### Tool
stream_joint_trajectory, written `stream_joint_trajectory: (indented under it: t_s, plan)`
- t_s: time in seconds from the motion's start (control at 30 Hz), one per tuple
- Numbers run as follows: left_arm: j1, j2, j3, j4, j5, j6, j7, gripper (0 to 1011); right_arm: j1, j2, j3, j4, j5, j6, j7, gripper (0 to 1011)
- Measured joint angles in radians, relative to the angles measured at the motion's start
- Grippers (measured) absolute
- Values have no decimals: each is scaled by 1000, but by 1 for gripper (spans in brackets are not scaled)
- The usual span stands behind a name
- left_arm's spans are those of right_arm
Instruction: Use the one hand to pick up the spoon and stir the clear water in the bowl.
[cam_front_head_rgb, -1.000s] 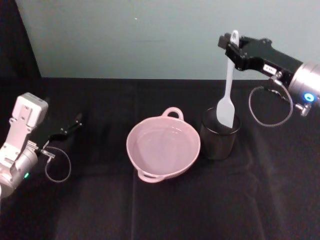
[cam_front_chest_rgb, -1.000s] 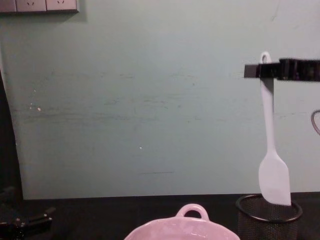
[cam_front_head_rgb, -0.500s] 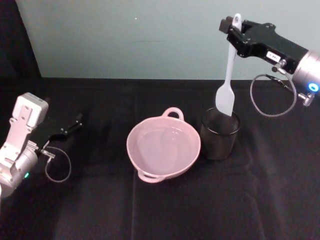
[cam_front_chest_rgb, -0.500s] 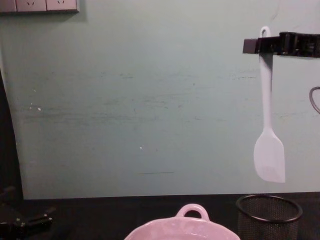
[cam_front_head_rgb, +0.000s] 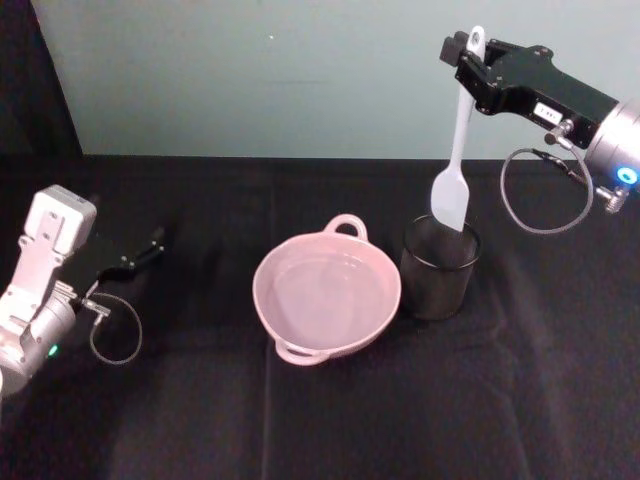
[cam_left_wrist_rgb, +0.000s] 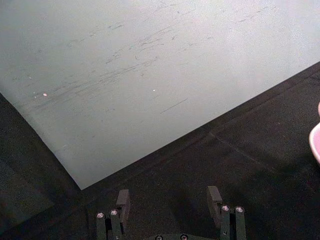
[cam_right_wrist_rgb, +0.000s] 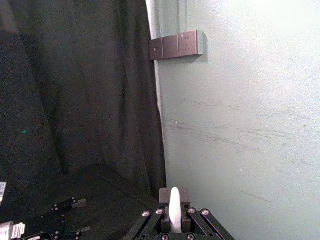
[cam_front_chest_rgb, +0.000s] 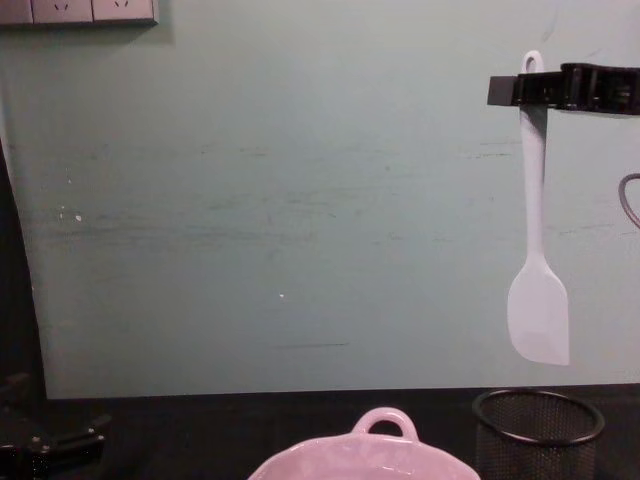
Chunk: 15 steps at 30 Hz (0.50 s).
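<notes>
Black table (cam_front_head_rgb: 400, 420), right tool (cam_front_head_rgb: 463, 48) pinching spoon (cam_front_head_rgb: 458, 140) over cup (cam_front_head_rgb: 438, 282), left tool (cam_left_wrist_rgb: 167, 196) spread, water (cam_front_head_rgb: 325, 295) in bowl (cam_front_head_rgb: 260, 286) indiscernible

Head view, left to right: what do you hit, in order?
left end effector → bowl → wire-mesh cup. The spoon hangs over the cup, gripped by the right end effector, so those two are left out of the order.

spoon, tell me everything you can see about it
The spoon is white, plastic-looking, with a long thin handle, a hole at its top end and a flat broad blade. It hangs upright, blade down, gripped near the top by the right gripper. The chest view shows the blade in the air, clear above the black mesh cup, touching nothing else.
</notes>
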Motion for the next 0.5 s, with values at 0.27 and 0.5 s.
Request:
stream_joint_trajectory:
  t_s: [0.27, 0.5]
  plan:
    - [0, 0, 0, 0, 0, 0, 0, 1011, -10, 0, 5, 1, 7, -20, 7, 112]
    - [0, 0, 0, 0, 0, 0, 0, 1011, 12, -39, -29, 40, 25, -56, 69, 112]
